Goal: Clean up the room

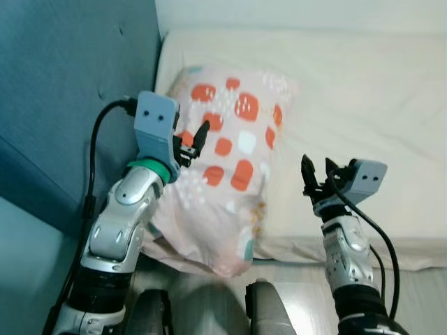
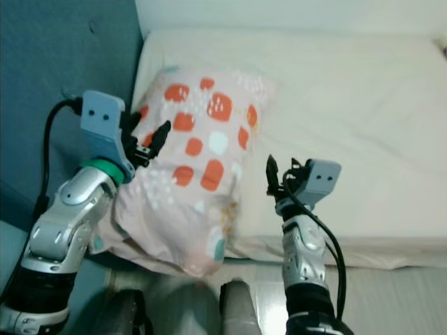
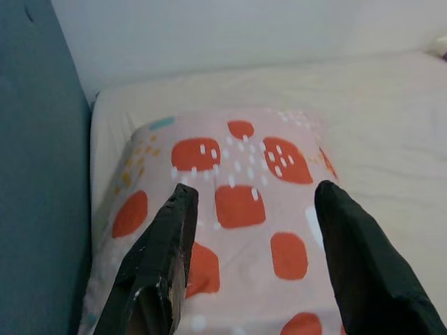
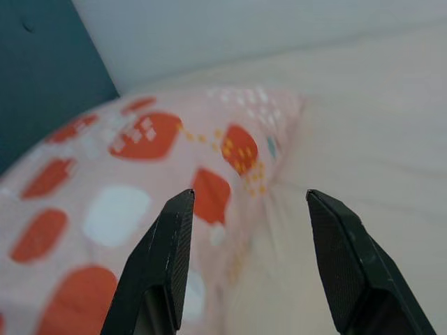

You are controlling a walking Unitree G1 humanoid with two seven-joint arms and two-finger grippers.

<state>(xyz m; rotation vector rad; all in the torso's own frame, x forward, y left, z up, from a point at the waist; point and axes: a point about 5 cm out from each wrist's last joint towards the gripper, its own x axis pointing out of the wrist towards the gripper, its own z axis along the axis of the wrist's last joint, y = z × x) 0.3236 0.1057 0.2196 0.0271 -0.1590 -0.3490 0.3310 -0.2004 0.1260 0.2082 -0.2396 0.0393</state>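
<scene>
A pink pillow (image 1: 227, 167) with orange and white patches lies on the cream mattress (image 1: 363, 98), near the head end by the blue headboard (image 1: 63, 91); its near corner hangs over the mattress edge. My left gripper (image 1: 194, 145) hovers open over the pillow's left side, nothing between its fingers (image 3: 167, 244). The pillow (image 3: 244, 202) lies just beyond them. My right gripper (image 1: 316, 172) stands open above the mattress, just right of the pillow (image 4: 140, 181), fingertips (image 4: 174, 230) apart from it.
The headboard runs down the left side. A pale wall (image 1: 300, 12) stands behind the bed. The mattress's front edge (image 1: 391, 255) is near my body, with light floor (image 1: 293, 286) below. The right half of the mattress is bare sheet.
</scene>
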